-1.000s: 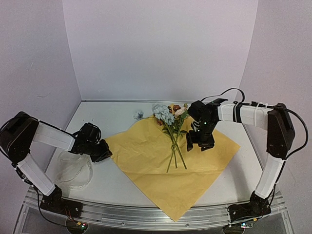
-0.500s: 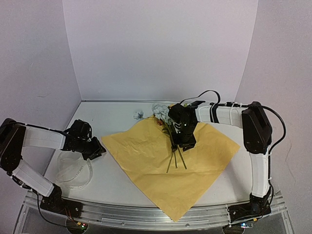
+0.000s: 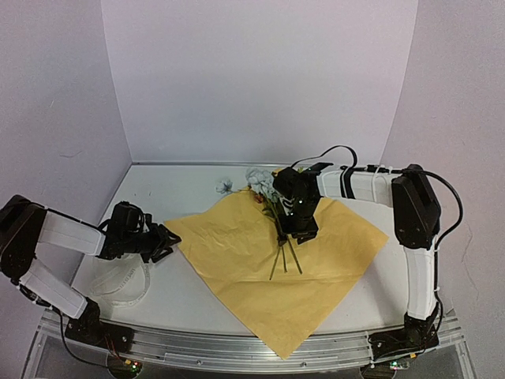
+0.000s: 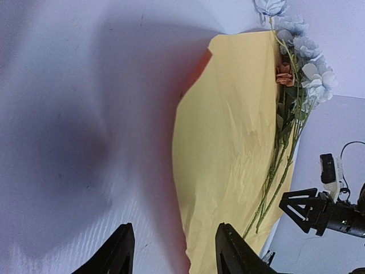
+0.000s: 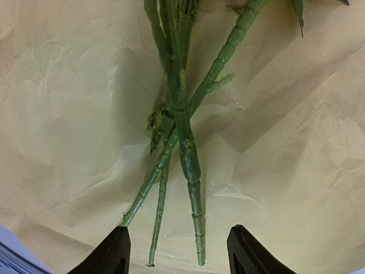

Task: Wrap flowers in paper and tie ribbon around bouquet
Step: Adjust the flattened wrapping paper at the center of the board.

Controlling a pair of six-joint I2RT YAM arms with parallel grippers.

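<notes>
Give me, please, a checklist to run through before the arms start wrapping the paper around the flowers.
1. Flowers on the paper: ok, stems lie on the sheet.
2. Paper spread flat, yellow side up: ok.
3. Right gripper free: ok, fingers open above the stems.
4. Paper's left corner between the left gripper's fingers: cannot tell; they are open beside it.
5. Ribbon off the paper: ok, coiled beside the left arm.
6. All blooms gathered: ok, the one reaching beyond the paper is on a stem in the bouquet.
</notes>
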